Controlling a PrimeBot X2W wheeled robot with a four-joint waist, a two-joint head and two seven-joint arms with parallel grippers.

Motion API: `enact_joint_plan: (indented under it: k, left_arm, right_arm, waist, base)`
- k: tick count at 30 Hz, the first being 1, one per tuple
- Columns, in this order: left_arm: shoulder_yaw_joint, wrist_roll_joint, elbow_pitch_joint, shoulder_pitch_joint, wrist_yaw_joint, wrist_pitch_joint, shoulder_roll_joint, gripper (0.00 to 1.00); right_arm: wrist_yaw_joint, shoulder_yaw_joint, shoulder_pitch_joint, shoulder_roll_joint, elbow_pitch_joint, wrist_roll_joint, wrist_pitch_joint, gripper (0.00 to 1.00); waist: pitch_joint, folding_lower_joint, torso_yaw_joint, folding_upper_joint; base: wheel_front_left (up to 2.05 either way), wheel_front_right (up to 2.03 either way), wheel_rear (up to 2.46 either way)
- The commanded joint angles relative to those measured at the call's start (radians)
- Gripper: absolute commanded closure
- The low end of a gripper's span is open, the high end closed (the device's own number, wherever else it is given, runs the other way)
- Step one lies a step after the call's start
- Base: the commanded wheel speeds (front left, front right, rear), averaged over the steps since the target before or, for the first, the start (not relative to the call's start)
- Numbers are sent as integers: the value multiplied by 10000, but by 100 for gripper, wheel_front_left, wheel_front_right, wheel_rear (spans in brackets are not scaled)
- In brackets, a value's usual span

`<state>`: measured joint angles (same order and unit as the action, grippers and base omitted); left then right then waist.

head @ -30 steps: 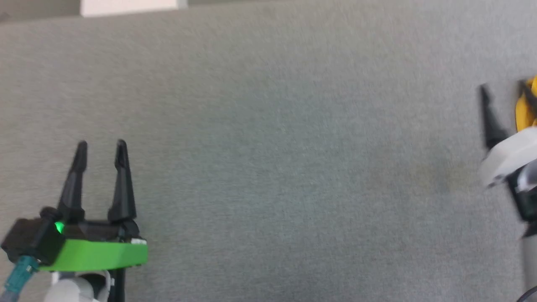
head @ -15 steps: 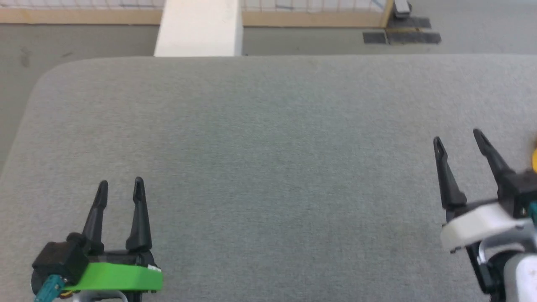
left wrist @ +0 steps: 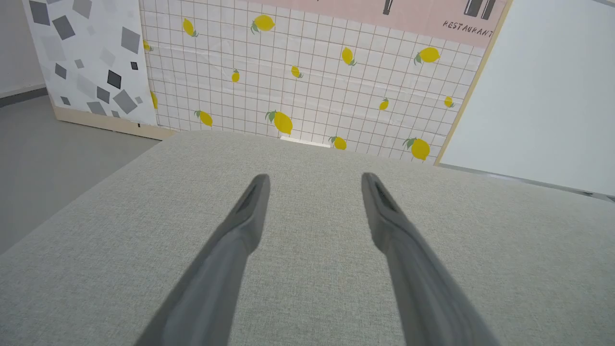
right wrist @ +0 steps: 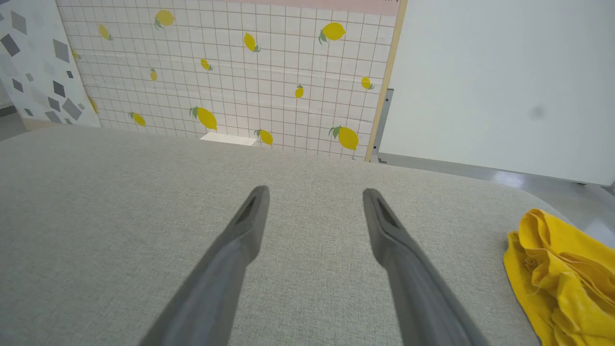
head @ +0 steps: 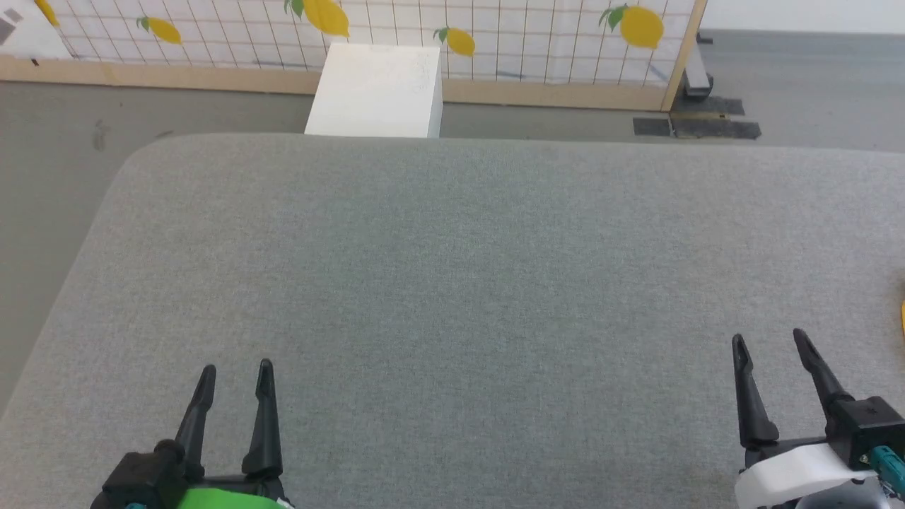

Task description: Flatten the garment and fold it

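**Item 1: garment (right wrist: 562, 283). Count: one.** Yellow cloth, lying bunched and creased in a heap at the right end of the grey padded table (head: 452, 283), near its rounded corner. In the head view it is showing only as a yellow sliver at the right edge. No print is showing, just folds. Nothing is touching it.

**Change noted.** The head camera is tilting upward over the last second, which is bringing the table's far edge and the floor beyond into the picture. Separately, the right gripper (head: 769, 336), which was sitting right against the yellow cloth a second ago, is now standing apart from it and carrying nothing.
Judgement: flattening is not yet starting. The arms seem to be settling into a rest pose, and the heap is waiting off to the robot's right, likely needing to be brought to the middle first.

**Item 2: grippers. Count: two (four fingers).**
- Right gripper: fingers spread wide, empty, hovering over bare table, with the garment off to its right.
- Left gripper (head: 237, 366): fingers spread wide, empty, hovering at the lower left, well apart from the garment.

**Item 3: table. Count: one.** Grey woven cover, otherwise bare.

**Item 4: white block (head: 378, 92). Count: one.** Standing on the floor just beyond the far edge.

**Item 5: backdrop panels. Count: three.**
- lemon-print screen (head: 530, 35)
- grey-flecked panel (left wrist: 86, 57)
- plain white panel (left wrist: 552, 96)
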<state>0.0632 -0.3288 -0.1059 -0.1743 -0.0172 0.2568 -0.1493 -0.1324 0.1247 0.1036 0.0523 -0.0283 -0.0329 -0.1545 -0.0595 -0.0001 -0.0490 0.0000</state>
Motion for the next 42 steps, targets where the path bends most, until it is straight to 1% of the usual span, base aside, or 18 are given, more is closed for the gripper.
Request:
enact_joint_plan:
  k: [1, 11, 12, 42]
  left_arm:
    - [-68, 129, 41, -133, -74, 47, 86, 0]
    - [-227, 210, 368, -179, -435, 48, 359, 0]
    - [-188, 100, 353, -95, -405, -4, 295, 100]
    - [-266, 726, 490, 269, -291, -508, 429, 100]
  right_arm:
    - [17, 1, 32, -17, 115, 104, -99, 0]
    - [17, -195, -241, -19, 650, 282, -389, 0]
    - [0, -186, -80, 0, 633, 249, -305, 100]
    - [3, -393, -256, -2, 566, 265, 60, 100]
  waist:
    - [80, 1, 19, 0]
    - [-56, 1, 130, 0]
    - [-49, 1, 128, 0]
    - [79, 1, 200, 0]
  base:
    - [0, 0, 0]
    - [0, 0, 0]
    - [0, 0, 0]
    - [0, 0, 0]
